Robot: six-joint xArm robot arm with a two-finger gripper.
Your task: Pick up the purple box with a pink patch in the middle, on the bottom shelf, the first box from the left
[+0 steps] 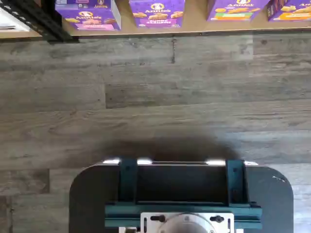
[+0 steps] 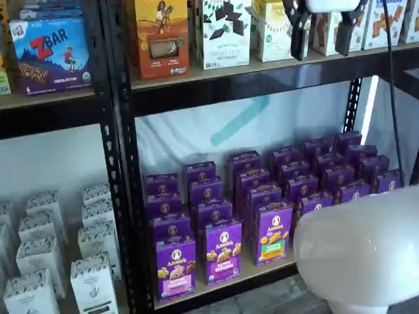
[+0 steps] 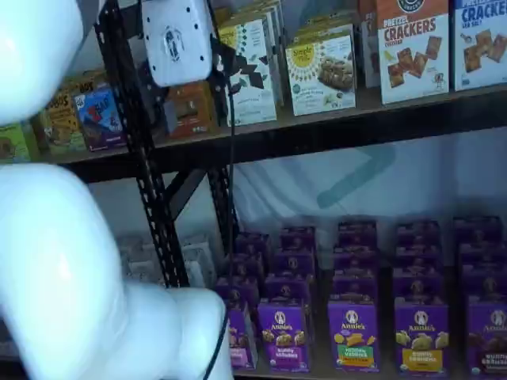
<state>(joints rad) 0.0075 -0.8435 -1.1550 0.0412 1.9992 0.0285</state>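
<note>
The purple box (image 2: 175,265) with a pink panel stands upright at the front left of the bottom shelf (image 2: 219,288). It also shows in the wrist view (image 1: 88,14) on the tan board (image 1: 194,26), and in a shelf view (image 3: 238,339) half hidden behind the white arm. My gripper (image 2: 321,53) hangs from the view's top edge in front of the upper shelf, well above and right of the box. Its two black fingers (image 2: 298,33) stand apart, empty. In a shelf view its white body (image 3: 176,39) is seen side-on.
Beside the box stand a purple carton with a lilac panel (image 2: 223,252) and one with a green panel (image 2: 273,235), with more rows behind. A black holed upright (image 2: 121,163) is left of them. White cartons (image 2: 39,261) fill the left bay. A white arm link (image 2: 360,252) sits front right.
</note>
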